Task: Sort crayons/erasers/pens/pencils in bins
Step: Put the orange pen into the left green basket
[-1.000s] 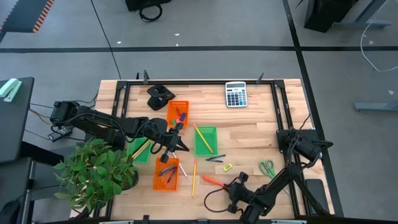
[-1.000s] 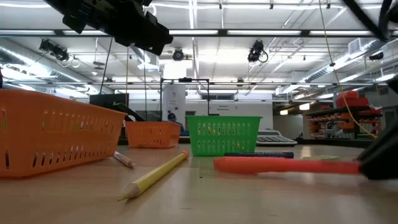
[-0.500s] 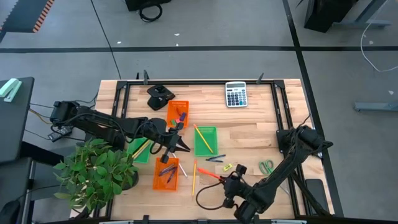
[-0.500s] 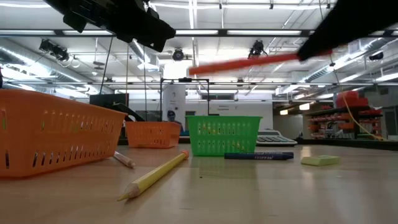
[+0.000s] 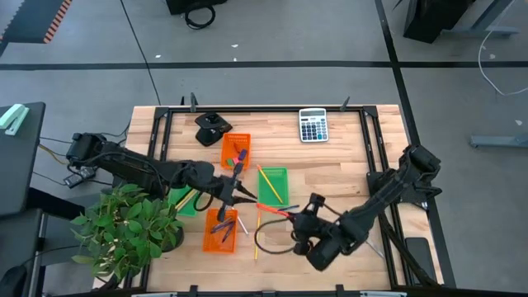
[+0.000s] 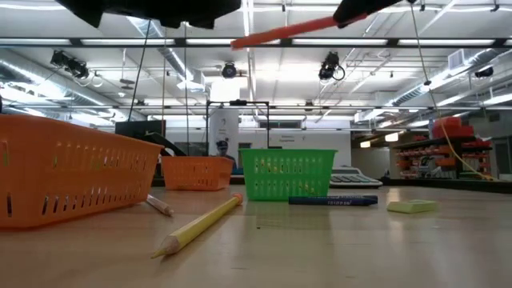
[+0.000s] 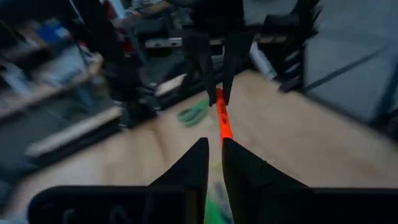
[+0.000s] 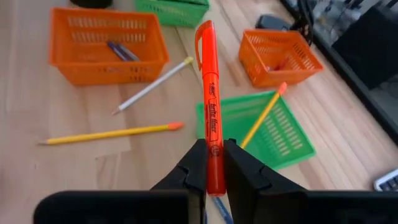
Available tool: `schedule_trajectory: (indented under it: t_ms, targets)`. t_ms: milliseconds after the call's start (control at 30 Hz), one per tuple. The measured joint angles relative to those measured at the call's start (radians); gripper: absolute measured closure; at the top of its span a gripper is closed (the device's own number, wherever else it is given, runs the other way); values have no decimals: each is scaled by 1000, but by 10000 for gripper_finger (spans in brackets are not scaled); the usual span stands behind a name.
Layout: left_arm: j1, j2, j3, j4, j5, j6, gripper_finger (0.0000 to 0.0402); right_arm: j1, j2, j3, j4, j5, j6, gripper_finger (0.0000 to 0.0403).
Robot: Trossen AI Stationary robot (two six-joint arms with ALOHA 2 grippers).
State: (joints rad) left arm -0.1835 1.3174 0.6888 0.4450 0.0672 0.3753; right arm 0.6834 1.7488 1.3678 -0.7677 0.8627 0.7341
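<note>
My left gripper (image 5: pixel 239 196) hangs beyond and to the right of the near orange plastic tray (image 5: pixel 219 231), which holds dark pens (image 5: pixel 223 223); its fingers (image 7: pixel 198 163) stand slightly parted around nothing. Beside it lies a green tray (image 5: pixel 186 198); beyond it, a second orange tray (image 5: pixel 236 149). Just to its right is the green tray (image 5: pixel 272 186) with a thin yellow pencil (image 5: pixel 270 183). My right gripper (image 5: pixel 309 213), lifted off the table, is clamped on a long orange pen-shaped stick (image 8: pixel 210 118), whose tip points towards my left gripper. Below it lie a yellow pencil (image 8: pixel 109 134) and a blue pen (image 6: pixel 332 200).
</note>
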Motion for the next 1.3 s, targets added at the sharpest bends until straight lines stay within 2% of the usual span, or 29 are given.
schedule_trajectory:
  t_ms: [133, 367, 533, 667, 933, 1300]
  targets:
    - [-54, 0, 0, -2, -158, 136, 331, -53, -9, 0, -23, -75, -7, 358]
    - [-96, 0, 0, -15, -300, 115, 275, -107, -7, 0, -29, -126, -82, 358]
    - [-96, 0, 0, -17, -311, 74, 228, -142, -7, 0, -16, -129, -163, 358]
    - [-88, 0, 0, -16, -339, 32, 207, -165, -7, 0, -15, -158, -243, 358]
    - [-54, 0, 0, -37, -374, -71, 209, -231, -7, 0, 14, -221, -469, 358]
    - [-44, 0, 0, -176, -310, -238, 193, -348, -6, 1, 141, -348, -732, 358]
